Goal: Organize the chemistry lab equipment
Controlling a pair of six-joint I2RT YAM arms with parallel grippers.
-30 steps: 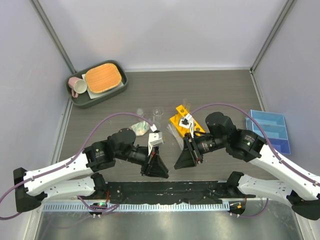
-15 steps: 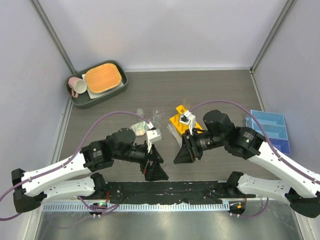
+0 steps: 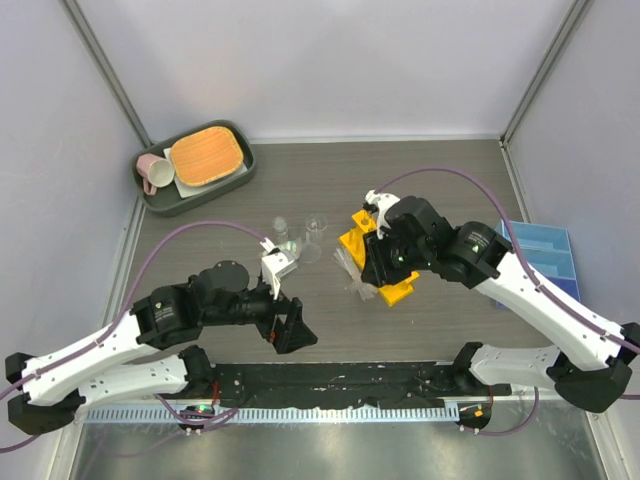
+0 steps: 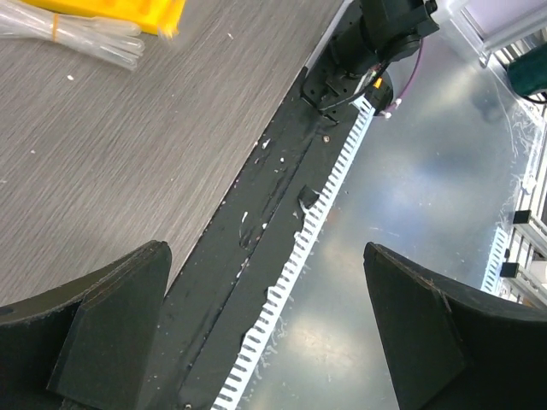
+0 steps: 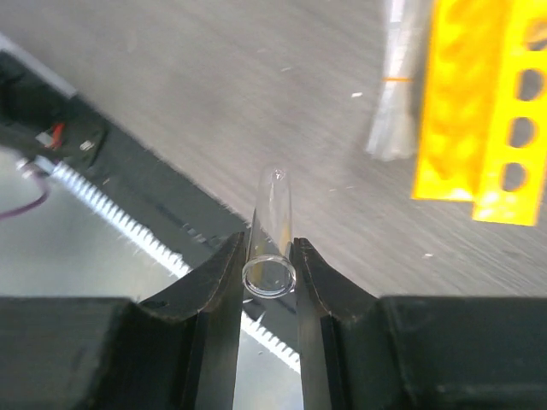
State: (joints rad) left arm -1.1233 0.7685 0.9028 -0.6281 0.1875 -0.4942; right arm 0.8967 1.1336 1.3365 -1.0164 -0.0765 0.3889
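A thin clear tube (image 5: 272, 218) is held in my right gripper (image 5: 269, 275), which is shut on it with the tube's open mouth facing the camera. From above, that gripper (image 3: 373, 265) hangs over the yellow-orange test tube rack (image 3: 397, 292). The rack (image 5: 479, 111) and the clear pipette bundle (image 5: 397, 94) lie ahead of the tube on the table. My left gripper (image 3: 290, 336) is near the table's front edge, open and empty, its fingers (image 4: 102, 333) wide apart. Small clear beakers (image 3: 316, 225) stand behind it. The blue three-compartment tray (image 3: 545, 262) sits at the right.
A grey tray (image 3: 150, 195) with an orange pad and a pink mug sits at the back left. The black rail and metal strip (image 4: 282, 282) run along the near edge under my left gripper. The pipette bundle (image 3: 355, 280) lies left of the rack.
My left gripper has opened and drawn back to the left. The right gripper has swung away from it, up over the yellow rack, keeping the tube.
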